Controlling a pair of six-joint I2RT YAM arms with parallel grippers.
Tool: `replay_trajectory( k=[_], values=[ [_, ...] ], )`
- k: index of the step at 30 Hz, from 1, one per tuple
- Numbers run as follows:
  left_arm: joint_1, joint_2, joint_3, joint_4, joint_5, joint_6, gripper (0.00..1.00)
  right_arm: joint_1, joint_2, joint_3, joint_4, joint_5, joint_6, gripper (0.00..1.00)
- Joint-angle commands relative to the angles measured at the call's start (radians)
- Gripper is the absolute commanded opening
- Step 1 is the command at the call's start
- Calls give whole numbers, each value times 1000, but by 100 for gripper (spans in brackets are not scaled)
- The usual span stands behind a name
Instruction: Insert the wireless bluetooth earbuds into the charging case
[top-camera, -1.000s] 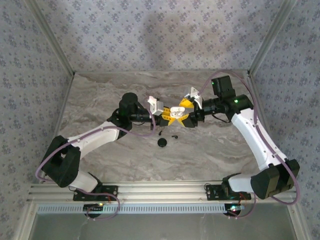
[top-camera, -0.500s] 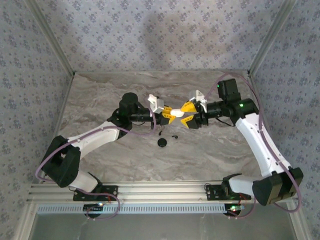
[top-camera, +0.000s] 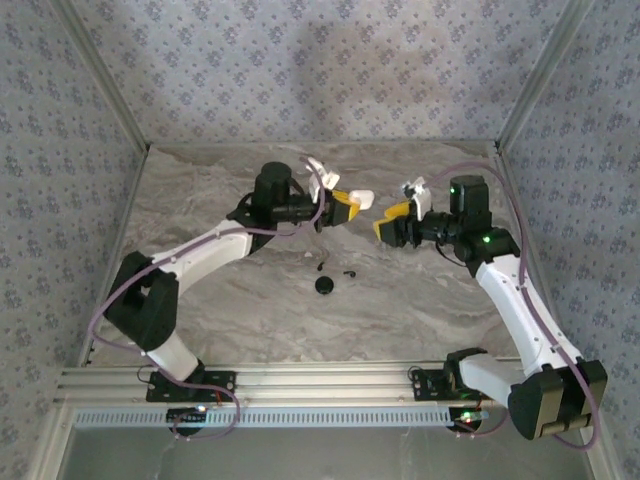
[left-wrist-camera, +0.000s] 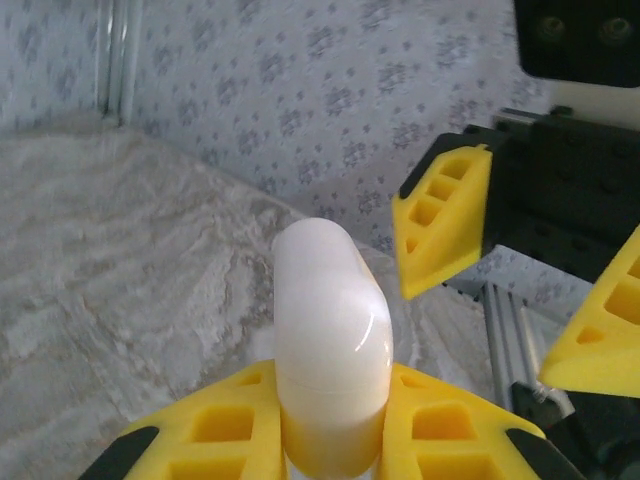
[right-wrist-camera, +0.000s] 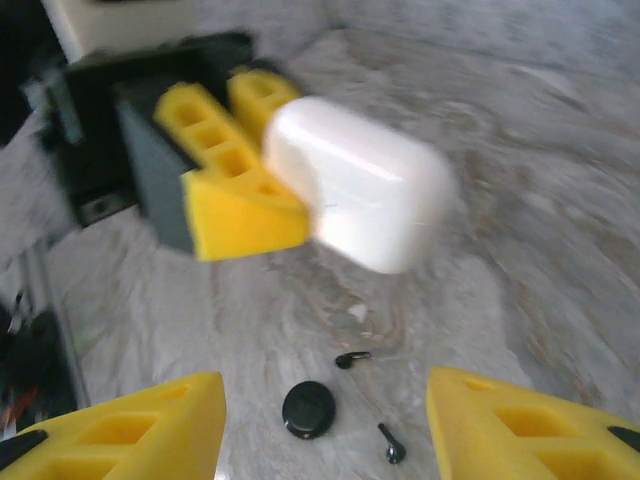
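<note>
White and rounded, the case (top-camera: 360, 197) is clamped by one end between the yellow fingers of the left gripper (top-camera: 348, 204), just above the centre of the top view and raised off the table (top-camera: 180, 190). The right gripper (top-camera: 386, 222) is seen just right of the case and apart from it, with its jaws spread and nothing held between them. On the marbled surface below the case, the left earbud (top-camera: 320, 265) and the right earbud (top-camera: 350, 273) are seen lying near each other but not touching. A black disc (top-camera: 325, 285) is set just beneath them. In the right wrist view the case is blurred, at upper middle.
</note>
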Motion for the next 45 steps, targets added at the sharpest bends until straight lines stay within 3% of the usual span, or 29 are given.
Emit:
replay_trajectory(
  k=[1, 5, 15, 25, 35, 45],
  values=[
    [1, 72, 78, -130, -38, -252, 16, -57, -12, -15, 33, 201, 321, 57],
    [-8, 191, 159, -215, -48, -425, 14, -153, -31, -63, 3, 303, 507, 56],
    [-97, 460, 458, -522, -110, -526, 14, -217, -107, -176, -51, 335, 596, 56],
    [-164, 660, 575, -472, -112, -678, 16, -219, -208, -227, -69, 344, 624, 56],
    [-179, 731, 623, -497, -138, -720, 22, -220, -227, -242, -48, 330, 652, 56],
    [-180, 729, 647, -596, -188, -679, 39, -218, -221, -228, -48, 315, 645, 57]
  ],
)
